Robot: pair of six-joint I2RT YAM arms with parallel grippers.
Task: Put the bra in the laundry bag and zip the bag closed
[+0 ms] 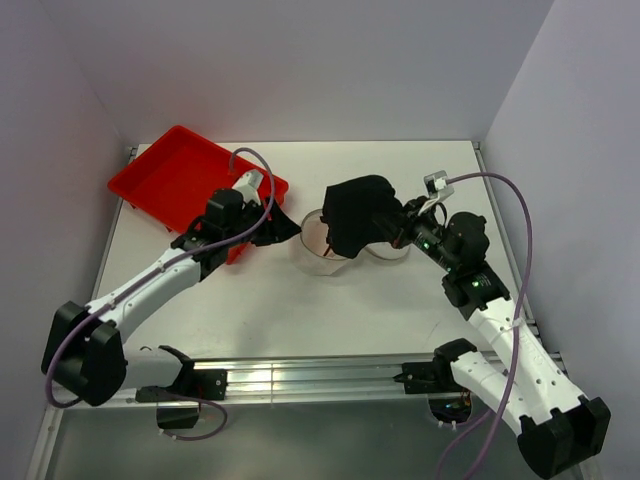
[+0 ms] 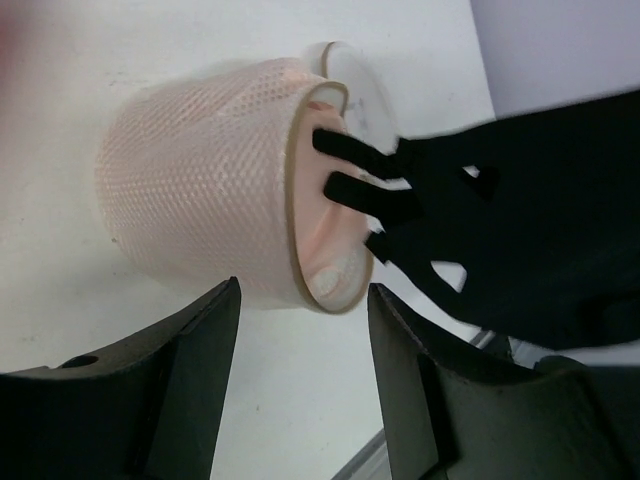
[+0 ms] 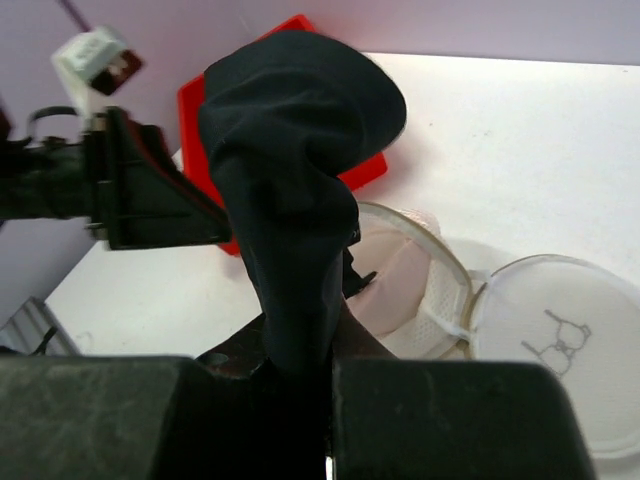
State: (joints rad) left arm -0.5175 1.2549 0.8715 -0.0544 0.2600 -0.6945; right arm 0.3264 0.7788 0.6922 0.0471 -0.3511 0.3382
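White flat table (image 1: 400, 300) carrying a tray and a mesh bag.
A red rectangular plastic tray (image 1: 165, 180) sits at the far left. A small round translucent white mesh laundry bag (image 1: 318, 255) rests near the middle, mouth open, with its flat round lid (image 3: 560, 350) lying on the tabletop just beside it.

The black cloth (image 3: 290, 190) hid the fingertips of my right gripper (image 3: 327, 385) and, from above, part of the laundry bag (image 1: 311, 258); my left gripper (image 2: 303, 295) was in plain view.

arms (image 1: 150, 285): white links, black joints | cables (image 1: 480, 177): lilac
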